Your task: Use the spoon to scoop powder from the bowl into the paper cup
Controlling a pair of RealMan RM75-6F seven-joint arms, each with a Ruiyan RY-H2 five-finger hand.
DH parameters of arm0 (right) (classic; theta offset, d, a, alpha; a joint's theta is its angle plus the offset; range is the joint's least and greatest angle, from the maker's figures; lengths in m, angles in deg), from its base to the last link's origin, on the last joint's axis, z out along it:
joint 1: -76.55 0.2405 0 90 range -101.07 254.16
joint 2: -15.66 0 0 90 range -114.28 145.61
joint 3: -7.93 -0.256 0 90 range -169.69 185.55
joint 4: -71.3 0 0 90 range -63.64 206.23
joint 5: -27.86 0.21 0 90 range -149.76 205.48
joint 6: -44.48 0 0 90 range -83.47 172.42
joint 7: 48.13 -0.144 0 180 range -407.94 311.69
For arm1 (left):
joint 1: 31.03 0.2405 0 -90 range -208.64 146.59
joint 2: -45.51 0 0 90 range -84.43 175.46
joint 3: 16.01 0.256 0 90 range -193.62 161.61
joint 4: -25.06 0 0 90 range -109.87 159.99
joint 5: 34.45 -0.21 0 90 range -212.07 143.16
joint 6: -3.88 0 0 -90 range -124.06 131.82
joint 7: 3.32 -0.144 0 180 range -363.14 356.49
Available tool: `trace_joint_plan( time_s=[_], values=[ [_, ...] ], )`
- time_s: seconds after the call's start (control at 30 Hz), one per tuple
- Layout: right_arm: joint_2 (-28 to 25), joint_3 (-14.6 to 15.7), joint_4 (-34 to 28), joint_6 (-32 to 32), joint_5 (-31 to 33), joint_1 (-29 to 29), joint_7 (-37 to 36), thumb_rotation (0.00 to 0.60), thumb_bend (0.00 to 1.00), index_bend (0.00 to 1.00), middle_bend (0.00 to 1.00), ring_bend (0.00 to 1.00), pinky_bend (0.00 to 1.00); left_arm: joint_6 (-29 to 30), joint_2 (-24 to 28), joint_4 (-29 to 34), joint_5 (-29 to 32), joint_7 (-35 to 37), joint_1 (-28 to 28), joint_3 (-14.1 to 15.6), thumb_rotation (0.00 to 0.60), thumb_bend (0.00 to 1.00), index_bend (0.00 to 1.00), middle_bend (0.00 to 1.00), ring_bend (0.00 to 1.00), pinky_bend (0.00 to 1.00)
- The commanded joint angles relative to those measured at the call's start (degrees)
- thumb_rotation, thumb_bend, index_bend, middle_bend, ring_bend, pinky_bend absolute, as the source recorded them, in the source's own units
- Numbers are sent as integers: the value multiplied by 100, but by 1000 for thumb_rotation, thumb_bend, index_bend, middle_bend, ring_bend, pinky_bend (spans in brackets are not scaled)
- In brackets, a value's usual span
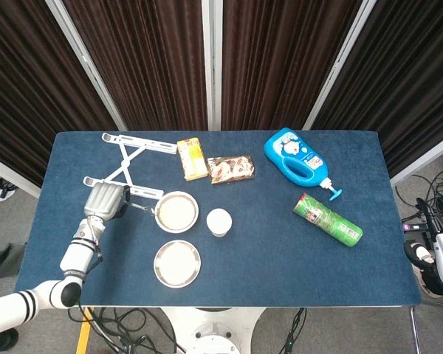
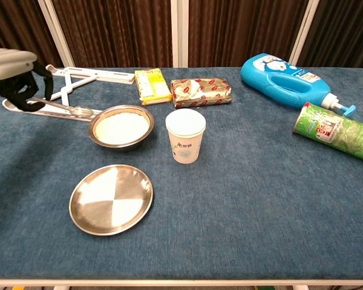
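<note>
The steel bowl [image 1: 176, 212] [image 2: 121, 127] of white powder sits left of centre, with the white paper cup [image 1: 218, 222] [image 2: 185, 136] upright just to its right. My left hand [image 1: 105, 200] [image 2: 15, 75] hovers left of the bowl and grips the spoon [image 1: 138, 208] [image 2: 63, 109] by its handle. The spoon's bowl end points at the steel bowl's left rim, just short of it. My right hand [image 1: 437, 259] hangs off the table's right edge in the head view only; its fingers are too unclear to read.
An empty steel plate [image 1: 177, 263] [image 2: 111, 198] lies in front of the bowl. Behind it are a white folding stand [image 1: 125, 166], a yellow box [image 1: 193, 158] and a snack pack [image 1: 231, 169]. A blue bottle [image 1: 295, 158] and a green can [image 1: 327, 219] lie at the right.
</note>
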Motion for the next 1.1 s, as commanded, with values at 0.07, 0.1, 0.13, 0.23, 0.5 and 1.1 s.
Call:
trace_joint_plan(
  time_s=[0.07,0.1,0.13,0.23,0.5,1.1],
  values=[
    [6,6,-5,19,15,1,-2,600,229,0,188,0,0,0,-282,-269,107,-846,-444,46,600,481,641,950,902,1000],
    [10,8,-3,29,23,1,-8,600,229,0,188,0,0,36,-367,-340,150,-1052,-523,66,600,481,641,950,902,1000],
    [13,10,-1,34,28,0,-10,600,229,0,188,0,0,79,-435,-399,169,-1211,-579,84,600,482,641,950,902,1000],
    [24,18,13,40,44,-10,-25,600,228,0,188,0,0,279,-665,-628,173,-1811,-739,196,600,483,640,950,902,1000],
    [52,38,63,45,74,-43,-77,600,229,0,188,0,0,653,-1042,-765,377,-2913,-948,321,600,487,640,950,902,1000],
    [100,73,206,37,72,-98,-236,600,229,0,188,0,0,476,-1127,-264,1195,-2870,-1037,90,600,490,640,947,902,1000]
  ],
)
